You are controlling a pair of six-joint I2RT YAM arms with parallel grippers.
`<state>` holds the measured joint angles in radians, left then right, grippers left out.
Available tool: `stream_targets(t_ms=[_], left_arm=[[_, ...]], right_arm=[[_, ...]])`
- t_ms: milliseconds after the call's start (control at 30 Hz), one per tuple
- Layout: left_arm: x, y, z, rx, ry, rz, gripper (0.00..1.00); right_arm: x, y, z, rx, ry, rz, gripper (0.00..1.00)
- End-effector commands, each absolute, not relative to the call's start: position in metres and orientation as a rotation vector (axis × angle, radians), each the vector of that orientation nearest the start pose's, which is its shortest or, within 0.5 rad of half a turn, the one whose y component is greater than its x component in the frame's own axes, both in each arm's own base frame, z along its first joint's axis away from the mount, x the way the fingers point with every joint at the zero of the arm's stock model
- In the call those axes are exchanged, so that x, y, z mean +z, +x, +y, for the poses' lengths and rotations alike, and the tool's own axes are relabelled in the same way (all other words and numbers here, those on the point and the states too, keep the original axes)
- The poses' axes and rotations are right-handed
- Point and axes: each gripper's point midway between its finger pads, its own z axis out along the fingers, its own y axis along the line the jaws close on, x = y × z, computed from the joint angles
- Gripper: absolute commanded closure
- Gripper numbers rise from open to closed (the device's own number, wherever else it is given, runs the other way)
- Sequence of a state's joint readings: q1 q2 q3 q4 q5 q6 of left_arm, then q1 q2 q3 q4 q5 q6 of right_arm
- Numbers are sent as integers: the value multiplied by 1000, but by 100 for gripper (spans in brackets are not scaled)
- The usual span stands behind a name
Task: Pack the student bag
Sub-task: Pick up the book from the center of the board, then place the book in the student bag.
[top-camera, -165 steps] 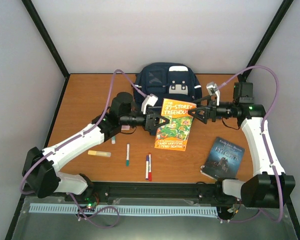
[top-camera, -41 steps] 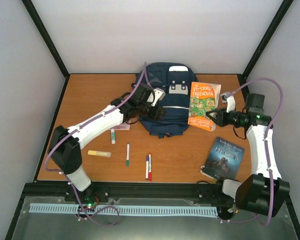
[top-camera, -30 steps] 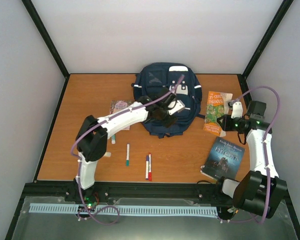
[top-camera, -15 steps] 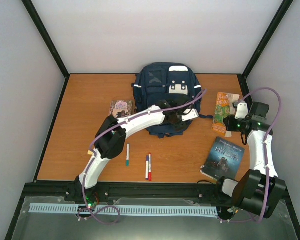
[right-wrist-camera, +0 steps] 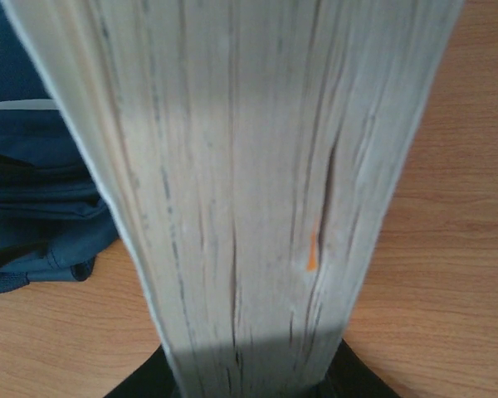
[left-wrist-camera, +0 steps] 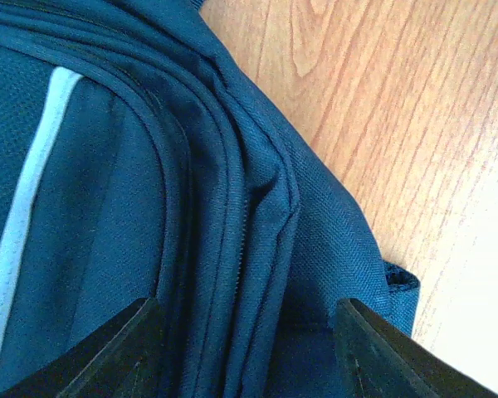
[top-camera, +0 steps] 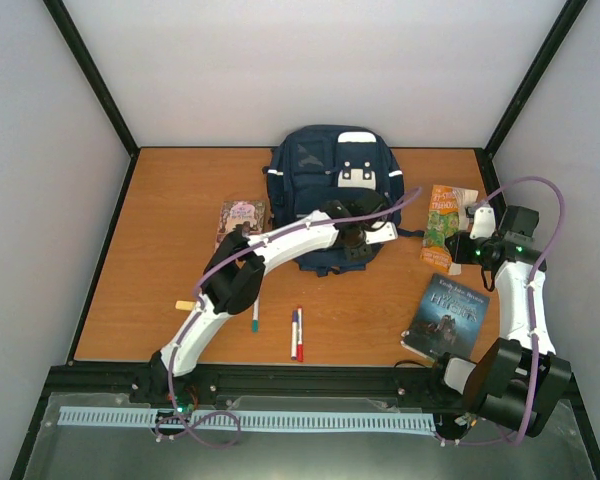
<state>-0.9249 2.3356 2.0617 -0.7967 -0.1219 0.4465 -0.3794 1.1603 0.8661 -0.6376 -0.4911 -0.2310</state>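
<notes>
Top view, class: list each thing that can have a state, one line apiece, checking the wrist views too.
Bag: lying flat, zip shut where the left wrist view shows it.
Orange book: closed, held on edge.
Dark book: closed, lying flat.
Pink book: closed, lying flat.
Pens: lying loose.
Left jaws: open, over the bag.
Right jaws: shut on the orange book.

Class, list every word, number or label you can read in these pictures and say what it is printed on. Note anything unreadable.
"HEIGHTS": large word on the dark book cover, faint; the smaller line above it is too blurred to read.
Orange book: title lettering is tilted and squeezed, not readable.
Small patterned book: print too small to read.
Student bag: no readable label on its patches.
Both wrist views: no text.
</notes>
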Motion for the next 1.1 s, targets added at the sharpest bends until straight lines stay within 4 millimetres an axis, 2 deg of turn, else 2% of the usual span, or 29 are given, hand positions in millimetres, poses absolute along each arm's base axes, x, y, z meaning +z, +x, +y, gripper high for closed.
stream_targets(t_ms=[0, 233, 333, 433, 667, 733, 833, 867, 1000, 1067], left_arm=[[82, 365, -447, 19, 1668, 2037, 40], [77, 400, -440, 235, 1523, 2039, 43], [76, 405, -439, 265, 1497, 2033, 52], [77, 405, -440, 263, 1498, 2027, 62], [72, 392, -441, 195, 1557, 2041, 66], [67, 389, -441, 191, 1573, 2044, 65], [62, 394, -439, 234, 1552, 2048, 51], [60, 397, -438, 254, 1542, 2048, 51], [58, 401, -436, 300, 1534, 2052, 65], [64, 401, -435, 305, 1526, 2052, 80]], right_arm=[[177, 318, -34, 345, -63, 2301, 97], [175, 317, -31, 371, -70, 2306, 97], [173, 317, -31, 375, -70, 2310, 97], [172, 317, -30, 383, -70, 2313, 97], [171, 317, -28, 403, -74, 2316, 97], [171, 317, -28, 406, -74, 2317, 97], [171, 317, -27, 409, -73, 2317, 97], [171, 317, -27, 408, -74, 2316, 97], [172, 316, -27, 405, -73, 2314, 97], [172, 316, -27, 406, -72, 2314, 97]])
